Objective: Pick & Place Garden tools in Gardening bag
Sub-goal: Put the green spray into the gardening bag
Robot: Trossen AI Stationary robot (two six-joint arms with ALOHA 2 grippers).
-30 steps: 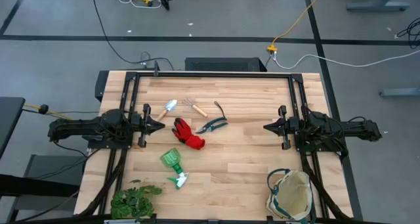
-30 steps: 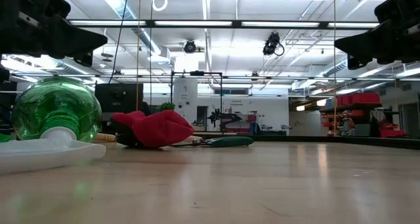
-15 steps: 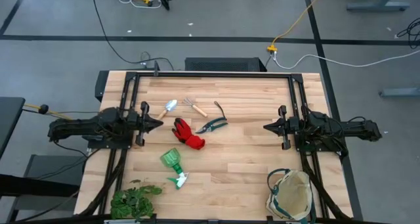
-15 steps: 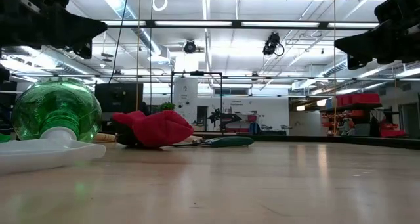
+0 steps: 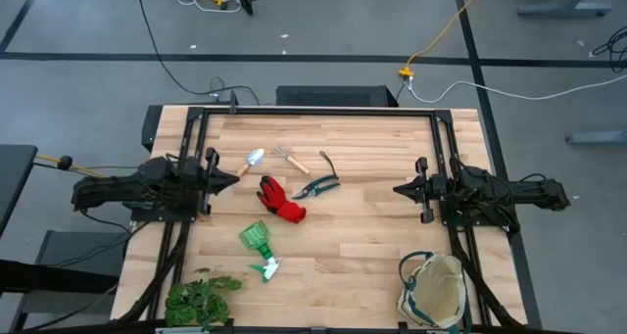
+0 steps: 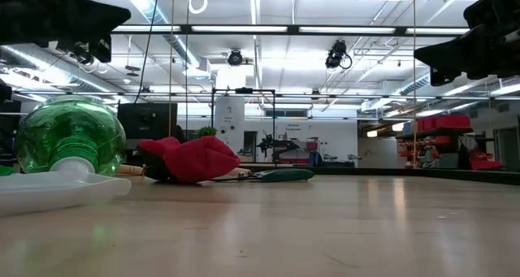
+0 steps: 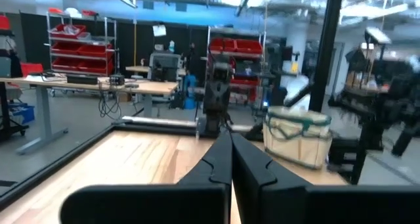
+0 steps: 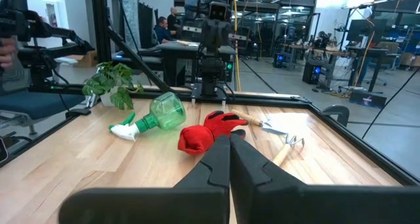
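The left gripper point(image 5: 233, 178) hangs at the counter's point(image 5: 362, 236) nine o'clock side, fingers pressed together on nothing. The right gripper point(image 5: 399, 189), at three o'clock, is likewise closed and empty. Between them, toward twelve o'clock, lie the trowel point(image 5: 252, 161), hand rake point(image 5: 290, 159), pruning shears point(image 5: 317, 185) and red glove point(image 5: 279, 200), with the green spray bottle point(image 5: 260, 246) toward seven o'clock. The gardening bag point(image 5: 434, 291) sits at five o'clock, well apart. Judging by this, nothing appears bagged; all five tools remain.
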